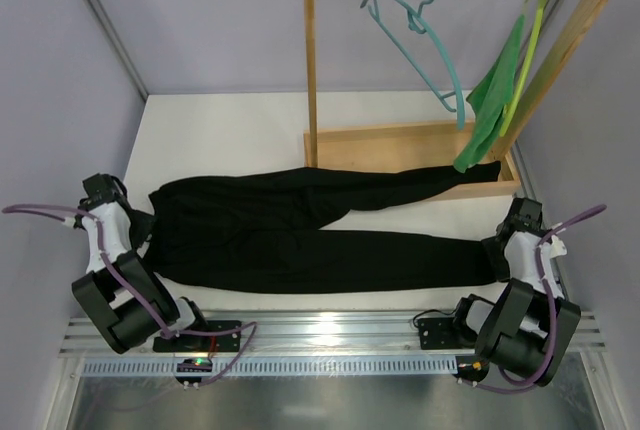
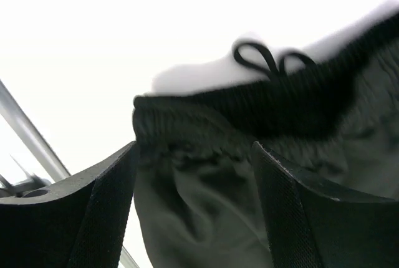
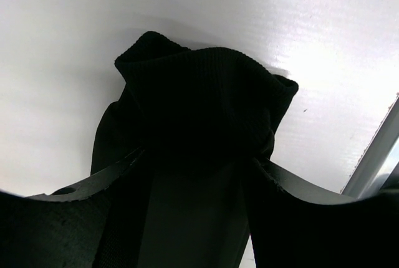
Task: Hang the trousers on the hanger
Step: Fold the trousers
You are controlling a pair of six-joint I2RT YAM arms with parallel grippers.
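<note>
The black trousers (image 1: 300, 240) lie flat across the white table, waistband to the left and legs to the right. One leg end rests on the wooden base. My left gripper (image 1: 140, 232) is at the waistband. In the left wrist view the elastic waistband (image 2: 299, 100) and its drawstring sit between the fingers (image 2: 193, 156), which stand apart and open. My right gripper (image 1: 500, 255) is at the near leg's end. The ribbed cuff (image 3: 199, 93) is bunched between its fingers (image 3: 199, 156), which are part open. The teal hanger (image 1: 425, 50) hangs from the rack's rail.
A wooden rack (image 1: 310, 60) stands at the back right on a shallow wooden base (image 1: 400, 145). A bright green cloth (image 1: 490, 110) hangs on a yellow-green hanger (image 1: 527, 50) at its right end. A metal rail (image 1: 320, 330) runs along the near edge.
</note>
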